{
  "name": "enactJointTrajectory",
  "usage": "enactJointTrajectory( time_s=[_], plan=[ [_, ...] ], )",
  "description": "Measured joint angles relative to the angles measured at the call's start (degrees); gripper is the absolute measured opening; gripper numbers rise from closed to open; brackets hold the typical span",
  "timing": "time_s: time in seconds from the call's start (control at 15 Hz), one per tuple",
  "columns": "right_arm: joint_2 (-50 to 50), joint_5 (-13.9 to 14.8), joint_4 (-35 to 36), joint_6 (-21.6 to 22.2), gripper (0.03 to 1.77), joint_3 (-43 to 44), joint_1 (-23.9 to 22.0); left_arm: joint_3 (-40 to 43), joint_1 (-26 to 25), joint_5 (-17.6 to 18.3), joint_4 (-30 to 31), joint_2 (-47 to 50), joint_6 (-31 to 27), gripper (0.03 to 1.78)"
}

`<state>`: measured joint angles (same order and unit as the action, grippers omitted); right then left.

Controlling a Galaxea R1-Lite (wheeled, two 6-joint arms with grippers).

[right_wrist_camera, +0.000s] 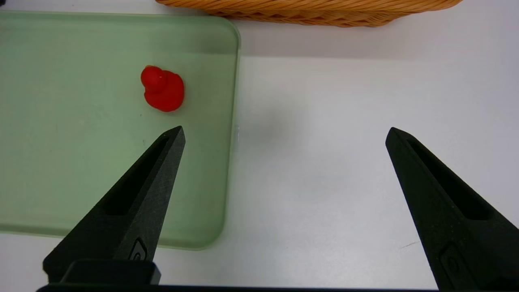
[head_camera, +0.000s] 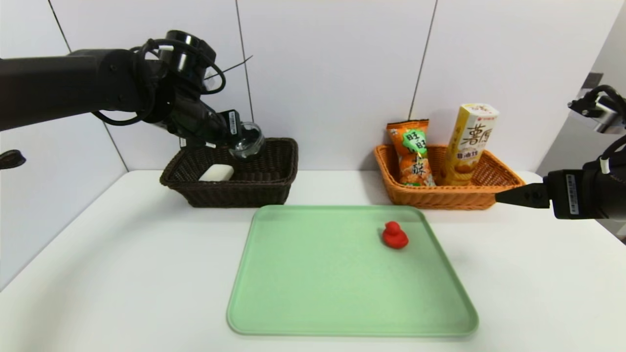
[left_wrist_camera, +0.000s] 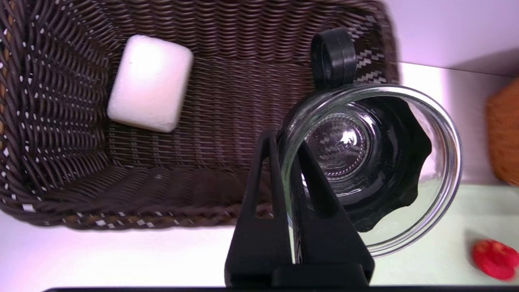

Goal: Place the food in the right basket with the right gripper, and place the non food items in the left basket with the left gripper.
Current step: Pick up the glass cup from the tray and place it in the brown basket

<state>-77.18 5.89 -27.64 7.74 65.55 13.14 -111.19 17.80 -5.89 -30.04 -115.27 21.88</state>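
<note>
My left gripper (head_camera: 240, 138) (left_wrist_camera: 288, 140) is shut on the rim of a clear glass cup (head_camera: 248, 141) (left_wrist_camera: 371, 166), held in the air above the dark brown left basket (head_camera: 274, 188) (left_wrist_camera: 56, 170). A white soap bar (head_camera: 216, 172) (left_wrist_camera: 150, 83) lies inside that basket. The orange right basket (head_camera: 435, 198) (right_wrist_camera: 324, 10) holds an orange snack bag (head_camera: 413, 154) and a yellow snack box (head_camera: 469, 144). A small red duck (head_camera: 394, 235) (right_wrist_camera: 163, 89) (left_wrist_camera: 494, 259) rests on the green tray (head_camera: 303, 293) (right_wrist_camera: 61, 162). My right gripper (head_camera: 501, 197) (right_wrist_camera: 284, 136) hovers open over the table, right of the tray.
A white tiled wall stands close behind both baskets. The white table (head_camera: 122, 274) (right_wrist_camera: 324, 162) runs around the tray, with its edge at the left. The black handle (left_wrist_camera: 333, 54) of the cup sticks out over the left basket's far side.
</note>
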Motion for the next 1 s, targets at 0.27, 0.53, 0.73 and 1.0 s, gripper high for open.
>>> enactJointTrajectory(
  time_s=[0.27,0.53,0.73,1.0],
  plan=[
    [-0.33,-0.05,0.02,0.02,1.71,0.02,0.02,-0.22,-1.57,-0.01,1.18,-4.66,-1.16,0.10],
    [-0.68,-0.11,0.02,0.13,1.71,-0.09,0.02,-0.46,-2.06,-0.20,4.18,-8.73,-1.73,0.10],
    [-0.93,-0.13,0.00,0.17,1.71,-0.15,0.02,-0.72,-2.17,-0.34,6.40,-11.41,-2.36,0.10],
    [-1.04,-0.22,0.00,0.24,1.71,-0.17,0.00,-0.79,-2.26,-0.48,7.41,-13.49,-2.54,0.10]
  ],
)
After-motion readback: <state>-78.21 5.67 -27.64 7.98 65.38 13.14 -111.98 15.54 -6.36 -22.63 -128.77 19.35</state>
